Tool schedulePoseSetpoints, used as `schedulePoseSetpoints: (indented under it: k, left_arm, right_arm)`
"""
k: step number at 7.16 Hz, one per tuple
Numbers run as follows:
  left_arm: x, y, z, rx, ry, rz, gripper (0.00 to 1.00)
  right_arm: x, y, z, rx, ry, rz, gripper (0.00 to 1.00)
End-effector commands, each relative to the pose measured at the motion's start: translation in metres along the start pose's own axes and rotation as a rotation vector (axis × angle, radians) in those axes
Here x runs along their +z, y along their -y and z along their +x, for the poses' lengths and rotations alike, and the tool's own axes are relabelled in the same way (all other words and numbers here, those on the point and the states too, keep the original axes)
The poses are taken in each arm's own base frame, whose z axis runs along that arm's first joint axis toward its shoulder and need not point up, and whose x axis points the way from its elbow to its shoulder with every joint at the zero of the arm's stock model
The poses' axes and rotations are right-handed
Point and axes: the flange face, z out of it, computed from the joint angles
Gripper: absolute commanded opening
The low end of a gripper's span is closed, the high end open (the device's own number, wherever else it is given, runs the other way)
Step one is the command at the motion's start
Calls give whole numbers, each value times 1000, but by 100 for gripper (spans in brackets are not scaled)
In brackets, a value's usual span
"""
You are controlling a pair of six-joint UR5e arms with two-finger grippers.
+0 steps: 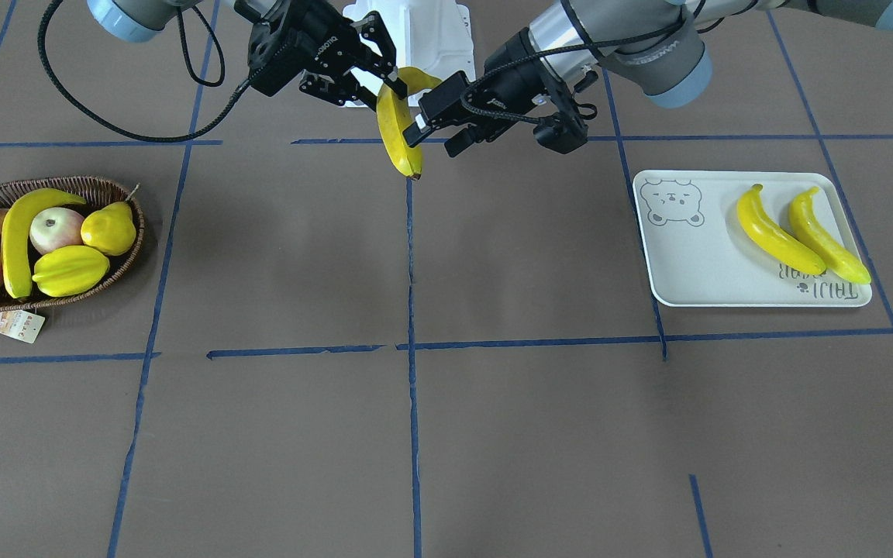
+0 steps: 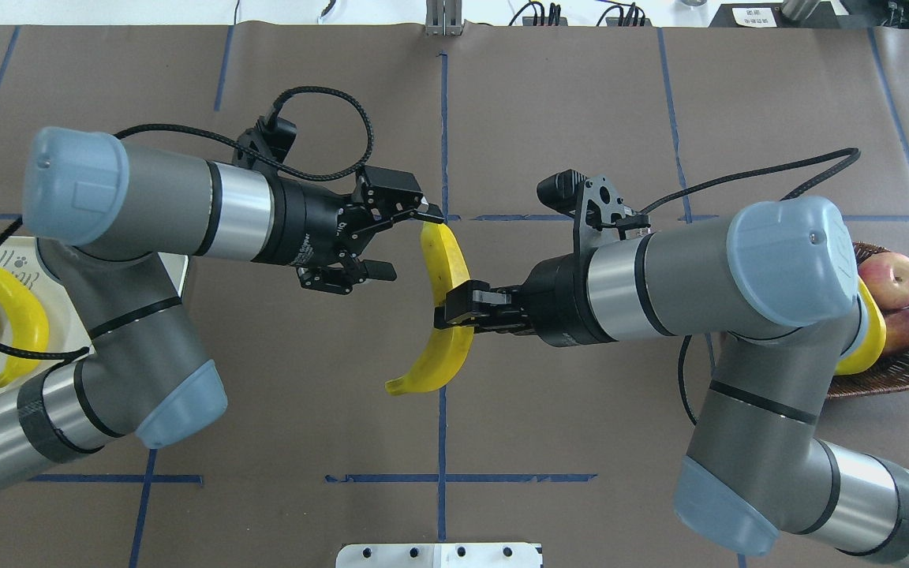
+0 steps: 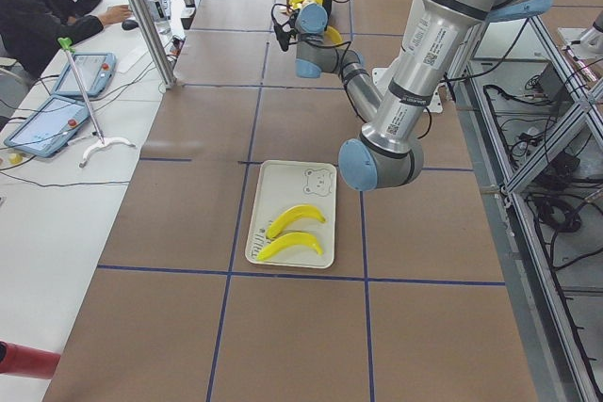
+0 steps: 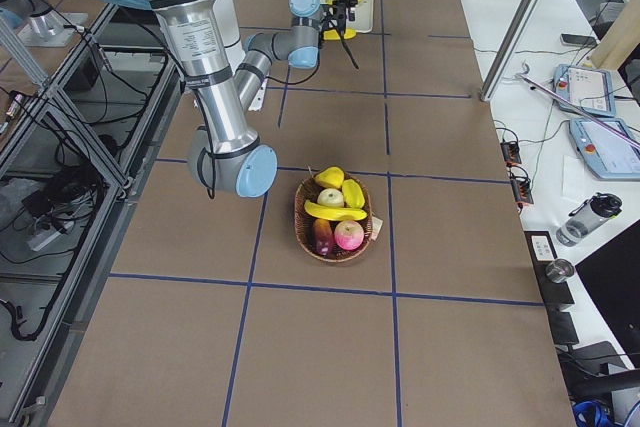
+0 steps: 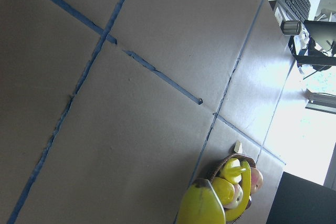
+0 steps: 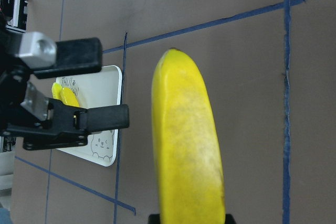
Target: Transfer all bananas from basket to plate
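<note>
Bananas (image 2: 20, 323), two, rest on the plate (image 1: 694, 256). Above the tabletop (image 2: 581, 118), the left end effector (image 2: 403, 244) gapes wide at the third banana (image 2: 443, 260), likely for a handover from the right end effector (image 2: 454, 309), which is clamped around its middle. The fourth banana (image 2: 865, 347) lies in the basket (image 2: 896, 375).

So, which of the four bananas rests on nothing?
The banana clamped in the right gripper, hanging in mid-air; two others lie on the plate, one in the basket.

Nothing reads clearly: the grey lettering (image 1: 826, 289) on the plate (image 1: 694, 263) is too blurred.
</note>
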Motion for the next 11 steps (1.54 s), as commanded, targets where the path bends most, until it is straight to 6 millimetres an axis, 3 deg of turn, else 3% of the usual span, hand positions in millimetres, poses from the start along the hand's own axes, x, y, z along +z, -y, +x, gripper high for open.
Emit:
schedulePoseSetpoints:
  k: [1,2,3,4,5,6,7,9,10,11]
  left_arm:
    - [19,-17,4,0,-6,-23,99]
    - [19,-18,3,-1,-6,-25,97]
    - [19,-19,3,-1,-6,-27,57]
    - [18,-20,3,4,-6,-30,8]
    - [16,-19,-1,12,-8,-36,0]
    - [16,-19,-2,16,-10,-37,0]
    - [16,-19,-2,15,-10,-37,0]
    - [14,-15,-2,19,-7,-31,0]
    - [13,-7,-11,8,26,-29,0]
    - [2,25,-23,-17,125,-17,0]
  right_arm:
    - [1,-1,-2,0,3,2,1]
    - [1,-1,-3,-2,5,0,1]
    - [2,-2,-2,-1,3,-1,1]
    - [2,-2,-2,-2,2,-2,1]
    - [2,-2,-2,-4,4,-3,3]
    - [2,-2,-2,-2,2,-3,42]
    - [1,-1,-2,-4,2,0,99]
    - [-10,-4,-6,-9,16,0,100]
    - [-15,-3,-7,-8,17,6,100]
    - [-21,-1,-1,-5,8,13,100]
